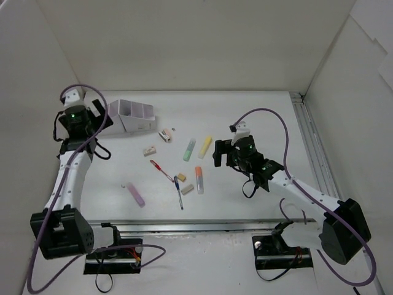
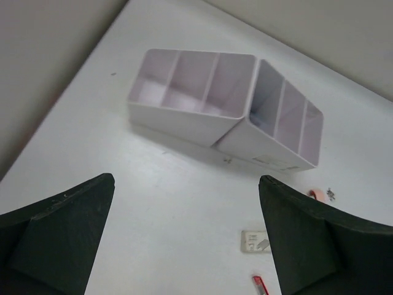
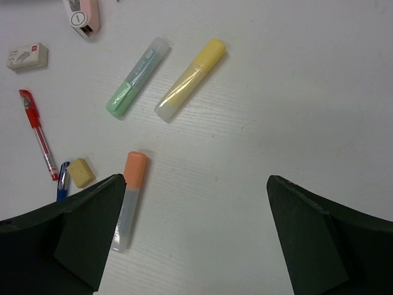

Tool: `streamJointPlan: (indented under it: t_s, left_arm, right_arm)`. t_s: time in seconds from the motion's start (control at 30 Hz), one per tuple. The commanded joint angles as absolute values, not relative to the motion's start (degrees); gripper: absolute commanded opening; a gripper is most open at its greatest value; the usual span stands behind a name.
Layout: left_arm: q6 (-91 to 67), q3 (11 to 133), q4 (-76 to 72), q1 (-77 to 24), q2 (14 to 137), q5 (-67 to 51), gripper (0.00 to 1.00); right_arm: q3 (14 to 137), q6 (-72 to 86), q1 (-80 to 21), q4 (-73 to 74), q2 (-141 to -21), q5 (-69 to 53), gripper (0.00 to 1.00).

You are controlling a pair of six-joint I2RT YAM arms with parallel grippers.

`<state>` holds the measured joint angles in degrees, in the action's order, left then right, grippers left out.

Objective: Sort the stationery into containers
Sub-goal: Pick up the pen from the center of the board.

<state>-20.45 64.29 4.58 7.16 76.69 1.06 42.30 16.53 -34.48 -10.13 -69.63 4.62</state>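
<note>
The pale-lilac organizer box (image 1: 132, 115) stands at the back left; the left wrist view shows its empty compartments (image 2: 202, 92). My left gripper (image 1: 101, 123) is open and empty just left of it (image 2: 187, 246). My right gripper (image 1: 221, 152) is open and empty, hovering right of the stationery (image 3: 196, 239). Below it lie a green marker (image 3: 137, 77), a yellow marker (image 3: 190, 80), an orange marker (image 3: 130, 196), a red pen (image 3: 38, 135), a blue pen (image 3: 62, 181), a tan eraser (image 3: 81, 173), a white eraser (image 3: 27, 56) and a pink-white mini stapler.
A pink marker (image 1: 136, 194) lies alone at the near left, with a small white bit (image 1: 123, 184) beside it. A second tan eraser (image 1: 188, 190) lies by the blue pen. White walls close the left, back and right. A metal rail (image 1: 202, 226) runs along the near edge.
</note>
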Motion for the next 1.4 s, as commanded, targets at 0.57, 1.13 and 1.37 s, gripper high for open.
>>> streamJointPlan:
  t_s: [0.57,1.13,1.37]
  left_arm:
    - [-29.8,41.6,19.8,33.9,69.2,11.3,0.95]
    - [-29.0,44.7,18.2,35.1,82.8,7.6,0.42]
    - [-28.1,43.8,16.4,35.1,82.5,3.3,0.21]
  right_arm:
    - [38.8,18.0,-33.8,-14.4,-61.5,-3.9,0.98]
    - [38.2,17.8,-34.0,-14.1,-57.4,-1.9,0.98]
    - [37.2,17.8,-33.7,-13.7,-55.1,-0.8,0.98]
